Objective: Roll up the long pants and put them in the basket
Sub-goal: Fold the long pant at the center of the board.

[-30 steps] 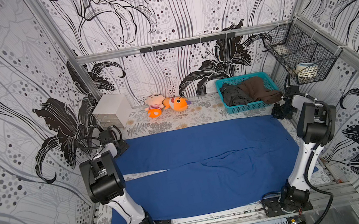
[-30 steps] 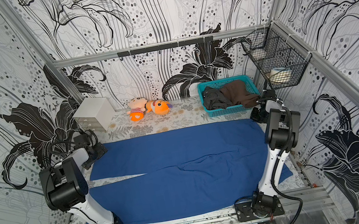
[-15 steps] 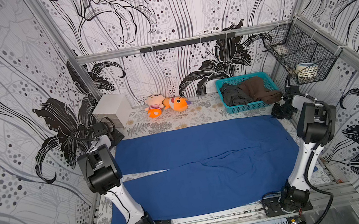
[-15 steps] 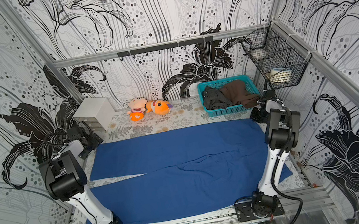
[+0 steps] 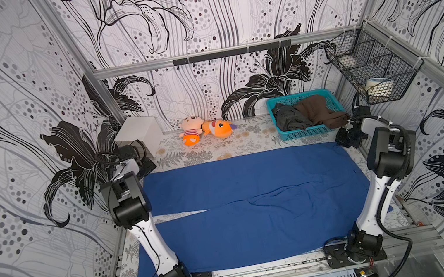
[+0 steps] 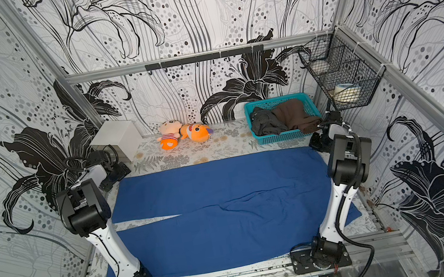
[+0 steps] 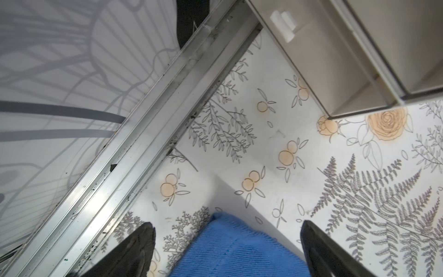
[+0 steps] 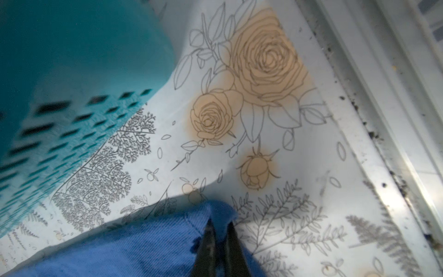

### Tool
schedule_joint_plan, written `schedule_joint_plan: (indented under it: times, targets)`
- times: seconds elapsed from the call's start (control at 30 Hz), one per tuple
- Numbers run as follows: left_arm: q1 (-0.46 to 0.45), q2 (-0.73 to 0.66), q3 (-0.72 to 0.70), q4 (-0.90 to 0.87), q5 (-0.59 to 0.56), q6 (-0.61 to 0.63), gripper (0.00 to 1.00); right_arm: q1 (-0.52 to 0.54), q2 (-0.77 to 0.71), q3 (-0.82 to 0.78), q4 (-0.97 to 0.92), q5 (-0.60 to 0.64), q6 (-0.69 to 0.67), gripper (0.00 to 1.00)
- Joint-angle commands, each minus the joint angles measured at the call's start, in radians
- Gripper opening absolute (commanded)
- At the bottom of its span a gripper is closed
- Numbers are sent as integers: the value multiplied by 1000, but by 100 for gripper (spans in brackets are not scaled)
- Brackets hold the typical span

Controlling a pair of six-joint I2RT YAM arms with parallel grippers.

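In both top views the long pants [image 5: 256, 201] lie flat and spread wide on the table [image 5: 216, 149]. The two legs point to the robot's left side. The left gripper [image 5: 146, 167] sits at one far corner of the pants. The right gripper [image 5: 345, 139] sits at the other far corner, near the teal basket [image 5: 299, 96]. In the left wrist view the left gripper [image 7: 225, 225] is wide open, and a blue corner of the pants [image 7: 235, 254] pokes in between its two fingers, not pinched. In the right wrist view the right gripper [image 8: 220, 225] is closed tight, with a bit of the blue corner squeezed in it. The pants look soft, floppy and light, so I think they will bend and bunch up easily. The two far corners look like good spots to hold, one for each gripper.
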Motion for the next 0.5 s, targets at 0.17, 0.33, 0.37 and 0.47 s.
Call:
schedule_joint_plan:
  times: [0.17,0.33,0.37,0.47]
  targets:
    - [-38,79,102,-47,-24,38,96,6,1,-14,-7,-64,8,0]
    - [-36,112,146,-102,-53,24,96,7,2,-15,-7,-76,10,0]
    - [-36,116,153,-113,-66,20,96,6,2,-14,-7,-77,10,0]
    - [-35,117,156,-130,-89,16,96,6,4,-13,-7,-80,10,0]
